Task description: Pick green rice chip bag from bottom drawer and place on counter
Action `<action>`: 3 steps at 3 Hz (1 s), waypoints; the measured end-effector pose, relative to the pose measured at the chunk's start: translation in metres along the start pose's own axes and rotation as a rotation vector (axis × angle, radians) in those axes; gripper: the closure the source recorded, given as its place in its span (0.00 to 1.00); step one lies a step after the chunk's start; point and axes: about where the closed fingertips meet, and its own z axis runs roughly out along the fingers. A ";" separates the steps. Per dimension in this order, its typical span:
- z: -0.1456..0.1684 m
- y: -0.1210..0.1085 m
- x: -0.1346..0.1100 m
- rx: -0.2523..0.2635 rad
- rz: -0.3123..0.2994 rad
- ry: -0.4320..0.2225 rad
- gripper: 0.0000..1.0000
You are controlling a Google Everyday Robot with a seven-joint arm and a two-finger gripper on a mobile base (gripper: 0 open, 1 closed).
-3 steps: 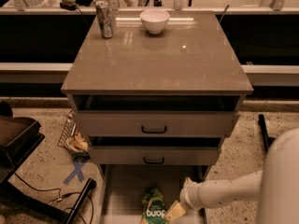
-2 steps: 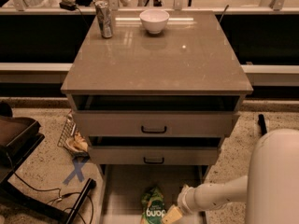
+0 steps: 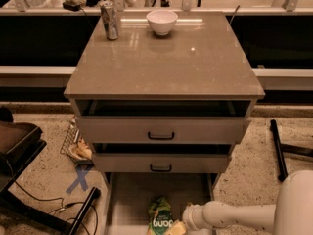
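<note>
Clearly the job is in its early part: the green rice chip bag (image 3: pixel 160 217) lies on the floor of the bottom drawer (image 3: pixel 142 190), which is pulled out well beyond the two upper drawers with black handles, and the bag sits near the drawer's front, at the lower edge of the camera view. The pale arm (image 3: pixel 234 215) reaches in low from the right, and the gripper (image 3: pixel 179 226) is down at the bag's right side, touching it or just beside it; whether it has closed on the bag I cannot tell, since that part is cut off by the frame edge. Judging by this, the drawer is open and the reach is made, but the bag has not been lifted. What remains is to secure the grasp, raise the bag clear of the drawers above, and set it on the counter (image 3: pixel 166 67). At the counter's far edge stand a can (image 3: pixel 110 20) and a white bowl (image 3: pixel 162 21).
</note>
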 end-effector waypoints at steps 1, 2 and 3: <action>0.021 0.000 0.000 -0.026 0.016 -0.052 0.00; 0.074 0.012 -0.003 -0.084 0.017 -0.076 0.00; 0.074 0.012 -0.003 -0.084 0.017 -0.076 0.00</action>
